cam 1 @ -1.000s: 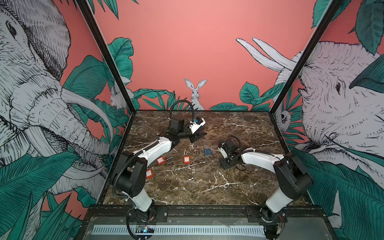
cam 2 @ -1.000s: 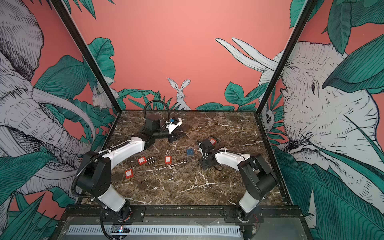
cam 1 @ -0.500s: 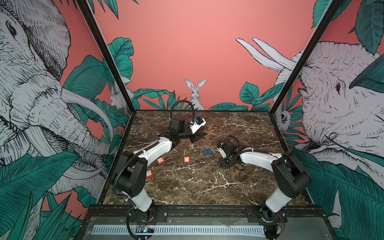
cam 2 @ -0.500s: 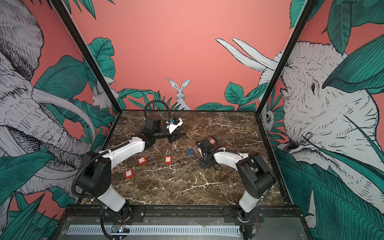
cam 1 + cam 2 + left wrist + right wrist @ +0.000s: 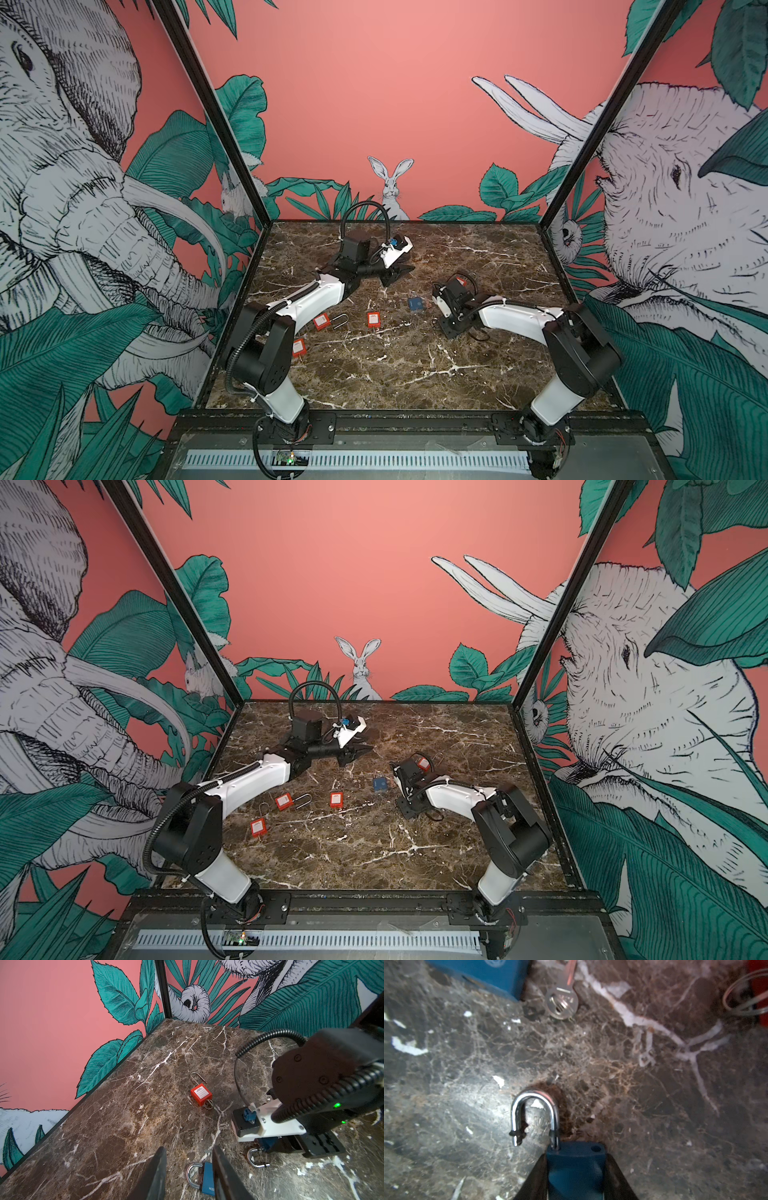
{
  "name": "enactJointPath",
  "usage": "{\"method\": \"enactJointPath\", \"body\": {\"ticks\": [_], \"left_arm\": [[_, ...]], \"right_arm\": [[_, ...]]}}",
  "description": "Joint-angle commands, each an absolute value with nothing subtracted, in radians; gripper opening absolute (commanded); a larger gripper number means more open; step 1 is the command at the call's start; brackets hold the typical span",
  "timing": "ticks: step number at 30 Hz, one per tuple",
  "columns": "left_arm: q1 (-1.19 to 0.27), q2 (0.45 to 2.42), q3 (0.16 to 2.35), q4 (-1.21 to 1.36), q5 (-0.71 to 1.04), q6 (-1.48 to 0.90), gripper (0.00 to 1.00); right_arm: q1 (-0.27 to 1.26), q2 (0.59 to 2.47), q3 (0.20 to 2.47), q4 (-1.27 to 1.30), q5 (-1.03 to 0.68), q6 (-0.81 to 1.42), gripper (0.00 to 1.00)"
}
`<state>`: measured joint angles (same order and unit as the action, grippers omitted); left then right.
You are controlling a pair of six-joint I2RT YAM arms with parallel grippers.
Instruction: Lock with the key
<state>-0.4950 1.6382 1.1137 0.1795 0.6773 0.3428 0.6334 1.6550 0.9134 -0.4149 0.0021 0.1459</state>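
Your right gripper point(image 5: 575, 1157) pinches the open blue padlock point(image 5: 575, 1176) by its body. Just beyond, the key point(image 5: 562, 1001) lies flat on the marble table point(image 5: 654, 1105) beside a closed blue padlock point(image 5: 207, 1176). Farther back, your left gripper point(image 5: 189, 1149) stands spread, empty.

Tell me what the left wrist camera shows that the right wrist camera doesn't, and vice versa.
Left wrist only: the open left claw, the whole red padlock with its white label, the right arm's wrist, the painted walls. Right wrist only: the silver key's round head on the marble table, and the empty shackle hole atop the held blue padlock. Both: that blue padlock in the right claw, shackle swung open, and a second blue padlock lying on the marble.
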Motion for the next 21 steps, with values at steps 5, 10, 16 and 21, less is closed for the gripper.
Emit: {"method": "enactJointPath", "body": {"ticks": [5, 10, 16, 21], "left_arm": [[-0.513, 1.590, 1.123, 0.108, 0.699, 0.410, 0.36], [-0.526, 1.570, 1.120, 0.056, 0.799, 0.464, 0.36], [-0.531, 1.589, 1.099, 0.072, 1.004, 0.455, 0.37], [-0.544, 1.588, 1.083, 0.076, 1.079, 0.480, 0.38]], "right_arm": [[0.644, 1.470, 0.913, -0.407, 0.015, 0.006, 0.22], [0.644, 1.339, 0.885, -0.354, 0.007, -0.112, 0.19], [0.644, 1.246, 0.883, -0.321, -0.024, -0.218, 0.18], [0.644, 1.217, 0.902, -0.312, -0.047, -0.248, 0.17]]}}
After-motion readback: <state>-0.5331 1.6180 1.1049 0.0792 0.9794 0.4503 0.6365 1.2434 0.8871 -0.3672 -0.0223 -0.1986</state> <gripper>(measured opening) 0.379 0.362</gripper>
